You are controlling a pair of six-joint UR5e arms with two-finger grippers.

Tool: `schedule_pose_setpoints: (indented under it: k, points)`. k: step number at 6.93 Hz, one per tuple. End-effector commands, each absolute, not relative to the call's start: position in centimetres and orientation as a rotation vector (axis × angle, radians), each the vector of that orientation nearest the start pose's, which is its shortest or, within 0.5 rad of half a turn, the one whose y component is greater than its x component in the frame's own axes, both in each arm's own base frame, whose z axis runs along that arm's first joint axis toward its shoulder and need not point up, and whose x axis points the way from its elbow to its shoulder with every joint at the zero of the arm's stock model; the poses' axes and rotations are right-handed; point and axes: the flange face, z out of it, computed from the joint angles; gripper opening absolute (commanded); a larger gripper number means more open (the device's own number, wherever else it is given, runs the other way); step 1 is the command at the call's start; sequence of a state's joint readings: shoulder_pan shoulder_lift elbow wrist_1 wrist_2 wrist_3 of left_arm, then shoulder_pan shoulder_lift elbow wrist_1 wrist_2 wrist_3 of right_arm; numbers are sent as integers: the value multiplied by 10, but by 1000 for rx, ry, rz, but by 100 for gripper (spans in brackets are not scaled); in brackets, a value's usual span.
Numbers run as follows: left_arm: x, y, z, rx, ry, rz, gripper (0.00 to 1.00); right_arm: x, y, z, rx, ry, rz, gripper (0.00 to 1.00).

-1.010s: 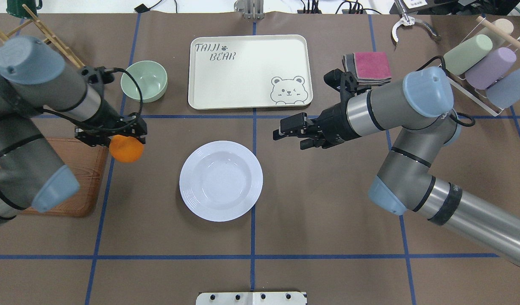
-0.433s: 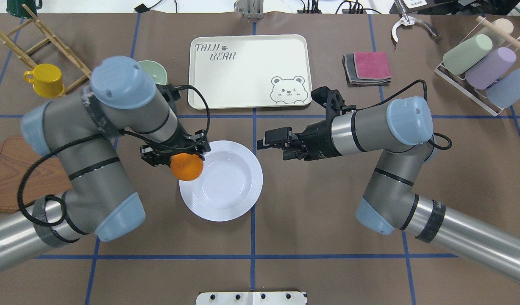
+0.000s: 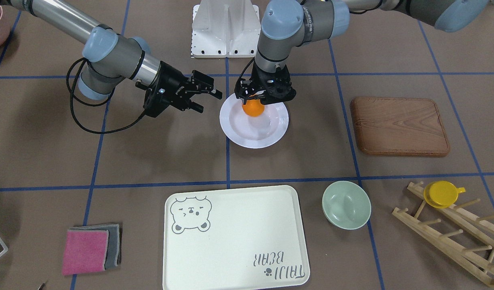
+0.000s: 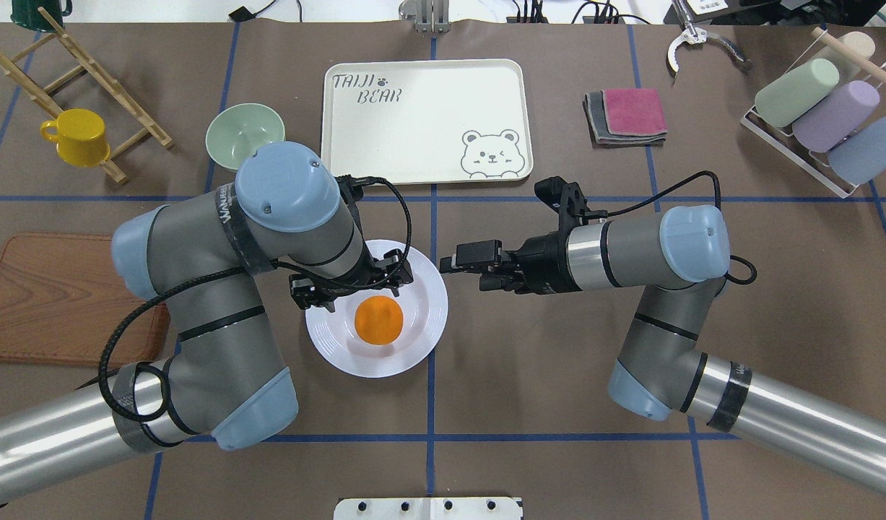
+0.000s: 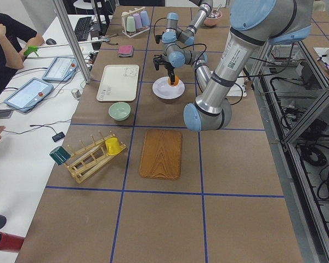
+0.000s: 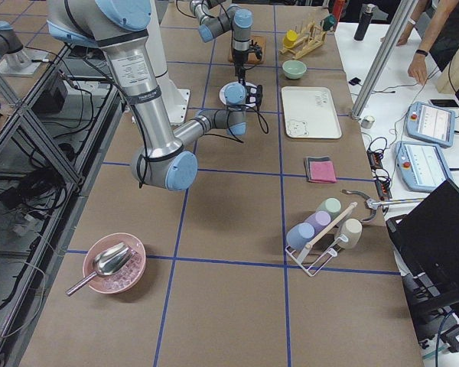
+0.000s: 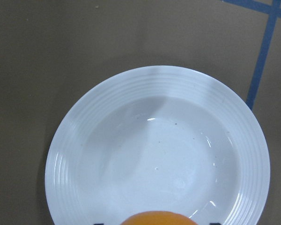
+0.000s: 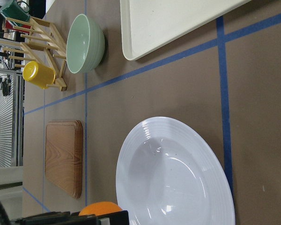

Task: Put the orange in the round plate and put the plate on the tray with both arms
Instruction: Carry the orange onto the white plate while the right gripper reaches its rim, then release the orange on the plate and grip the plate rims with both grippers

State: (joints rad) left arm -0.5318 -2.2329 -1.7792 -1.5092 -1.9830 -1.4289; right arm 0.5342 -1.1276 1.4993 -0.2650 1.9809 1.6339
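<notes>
tray: well beyond the plate.
round plate: flat on the surface; right tool, spread and empty just beside its rim, could nudge it.
left tool: letting go of the fruit over the plate's hollow.
orange: let go too high, it may bounce out.

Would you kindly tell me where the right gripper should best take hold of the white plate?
Probably the wide rim of the plate on the side facing the right gripper, approached low from there: it lies flat, and the orange is over its deep centre.

One orange, one plate, one tray, two arms.
</notes>
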Motion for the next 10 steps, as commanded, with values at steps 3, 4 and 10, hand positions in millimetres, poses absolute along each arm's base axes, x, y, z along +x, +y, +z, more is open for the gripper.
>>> schedule_pose_setpoints:
  k: [3, 4, 10]
  points:
    - [442, -416, 220, -30, 863, -138, 98, -527, -373, 319, 124, -1711, 136, 93]
    - [441, -415, 219, -39, 837, -134, 98, -532, -368, 322, 117, -1707, 134, 93]
    - [441, -415, 219, -40, 836, -129, 98, -571, -365, 316, 146, -1691, 183, 86]
